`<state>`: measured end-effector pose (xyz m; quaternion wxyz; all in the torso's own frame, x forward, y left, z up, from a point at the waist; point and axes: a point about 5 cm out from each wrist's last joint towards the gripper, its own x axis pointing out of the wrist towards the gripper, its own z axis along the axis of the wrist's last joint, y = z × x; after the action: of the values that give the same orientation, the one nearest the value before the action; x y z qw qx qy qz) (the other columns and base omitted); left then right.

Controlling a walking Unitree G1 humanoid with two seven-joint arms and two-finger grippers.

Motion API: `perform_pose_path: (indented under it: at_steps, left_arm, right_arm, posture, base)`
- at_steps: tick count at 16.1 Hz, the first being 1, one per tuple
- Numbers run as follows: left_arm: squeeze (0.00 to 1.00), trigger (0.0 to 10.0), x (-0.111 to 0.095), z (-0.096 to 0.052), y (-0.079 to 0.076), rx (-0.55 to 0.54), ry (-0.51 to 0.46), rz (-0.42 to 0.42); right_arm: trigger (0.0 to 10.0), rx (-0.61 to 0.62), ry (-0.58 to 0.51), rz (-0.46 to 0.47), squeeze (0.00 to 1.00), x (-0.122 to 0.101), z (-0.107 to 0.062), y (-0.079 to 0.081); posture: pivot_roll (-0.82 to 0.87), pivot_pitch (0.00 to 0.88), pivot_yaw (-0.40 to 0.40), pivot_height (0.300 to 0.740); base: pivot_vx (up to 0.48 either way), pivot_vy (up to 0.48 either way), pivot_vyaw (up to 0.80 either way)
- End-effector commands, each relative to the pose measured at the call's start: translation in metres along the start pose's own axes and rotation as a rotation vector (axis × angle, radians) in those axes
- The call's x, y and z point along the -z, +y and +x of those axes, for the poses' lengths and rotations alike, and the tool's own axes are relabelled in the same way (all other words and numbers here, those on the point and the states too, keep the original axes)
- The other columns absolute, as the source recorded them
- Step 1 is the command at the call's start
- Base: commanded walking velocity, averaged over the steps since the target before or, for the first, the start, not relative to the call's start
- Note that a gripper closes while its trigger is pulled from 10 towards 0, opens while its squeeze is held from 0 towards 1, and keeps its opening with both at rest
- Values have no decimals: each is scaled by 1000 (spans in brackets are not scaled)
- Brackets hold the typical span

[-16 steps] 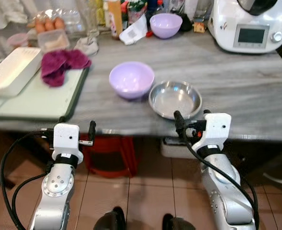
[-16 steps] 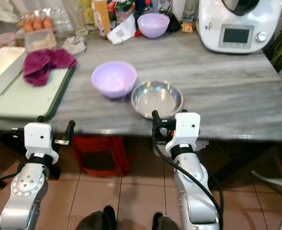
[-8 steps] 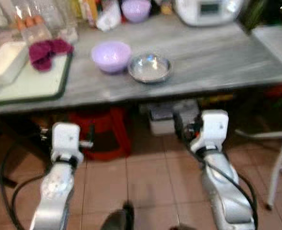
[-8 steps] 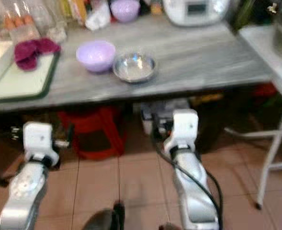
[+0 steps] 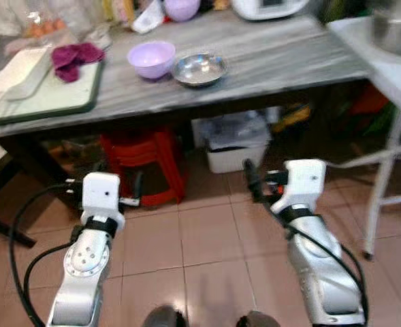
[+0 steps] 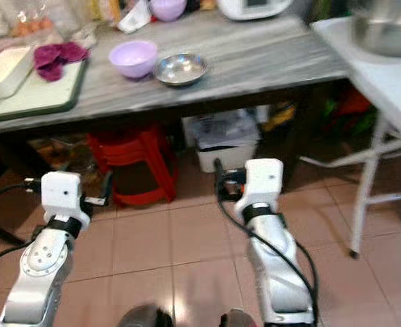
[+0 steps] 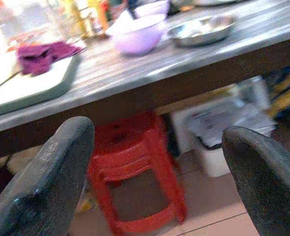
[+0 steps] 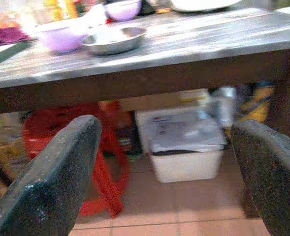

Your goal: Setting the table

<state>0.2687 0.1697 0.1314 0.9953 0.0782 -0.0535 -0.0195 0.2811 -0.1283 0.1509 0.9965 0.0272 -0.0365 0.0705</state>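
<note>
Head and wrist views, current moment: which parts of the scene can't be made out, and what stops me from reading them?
- White appliance: cut off by the top edge of the eye views.
- Metal pot on the side table: cut by the top right corner.
- Bottles and jars behind the far purple bowl: blurred and too small to identify.
- Contents of the white bin under the table: blurred.
- Steel bowl: inside too small to check.

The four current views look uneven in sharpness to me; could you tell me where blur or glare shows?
Left eye view: mildly soft, lilac bowl and steel bowl readable. Right eye view: similar, far table edge washed pale. Left wrist view: tabletop blurred and glary, fingers sharp. Right wrist view: soft throughout, white bin smeared.
</note>
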Motion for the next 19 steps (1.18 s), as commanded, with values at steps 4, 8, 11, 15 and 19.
perform_pose_path:
  at_steps: [4, 8, 11, 15, 19]
  left_arm:
    - [0, 10000, -1, 0, -1, 28, -9, -7]
    - [0, 10000, 0, 2, -3, 34, -11, -16]
    - [0, 10000, 0, 2, -4, 40, -10, -23]
    - [0, 10000, 1, 2, -6, 41, -11, -33]
    - [0, 10000, 1, 2, -8, 48, -14, -37]
  right_arm:
    - [10000, -29, -29, 1, 0, -6, 1, 5]
    - [10000, -44, -27, -1, 0, -6, 2, 5]
    - [10000, -48, -28, -4, 0, -7, 4, 5]
    - [10000, -58, -32, -15, 0, -9, 6, 4]
    - [10000, -56, -35, -7, 0, -9, 7, 3]
  posture:
    - [-69, 194, 58, 740]
    - [-73, 196, 50, 740]
    - [-74, 194, 44, 740]
    - [-74, 188, 34, 740]
    - [-76, 185, 33, 740]
  base:
    - [0, 0, 147]
    - [0, 0, 800]
    - [0, -165, 267]
    - [0, -250, 0]
    - [0, -247, 0]
